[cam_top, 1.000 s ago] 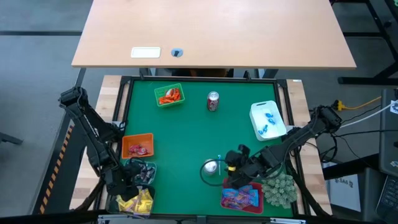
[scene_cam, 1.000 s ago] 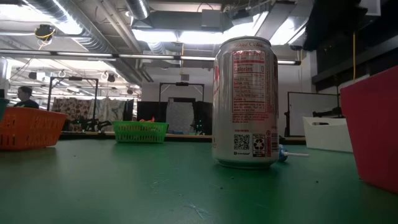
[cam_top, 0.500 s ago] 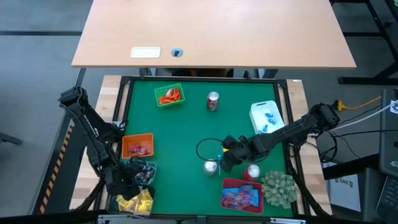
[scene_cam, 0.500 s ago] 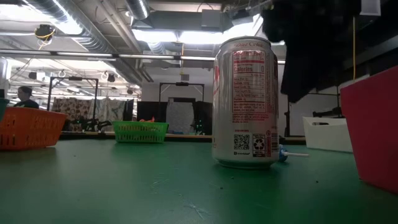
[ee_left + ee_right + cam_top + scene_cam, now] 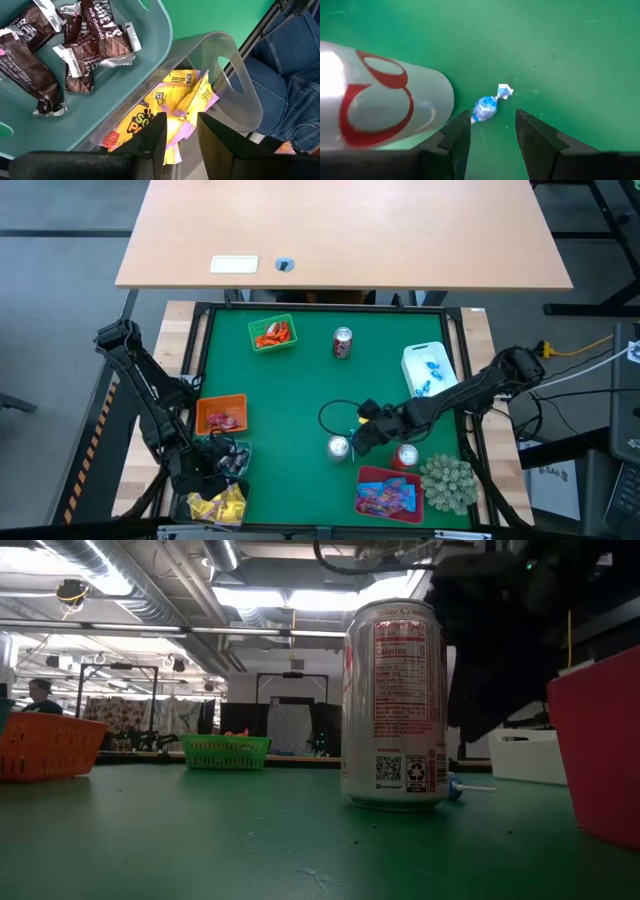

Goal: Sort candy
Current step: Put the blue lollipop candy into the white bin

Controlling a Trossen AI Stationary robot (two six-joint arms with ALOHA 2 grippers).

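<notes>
High view: over the last second the right gripper [image 5: 356, 438] has come lower, still near the red bin [image 5: 388, 497]. Fingers apart and empty, it hangs over a blue candy [image 5: 485, 108] lying just beside a drink can [image 5: 338, 447]. Judgement: pickup comes next; the can crowds one finger, with open green on the other side. Left gripper [image 5: 179, 134], parted and holding nothing, waits over the yellow candy bin [image 5: 221, 505].
</notes>
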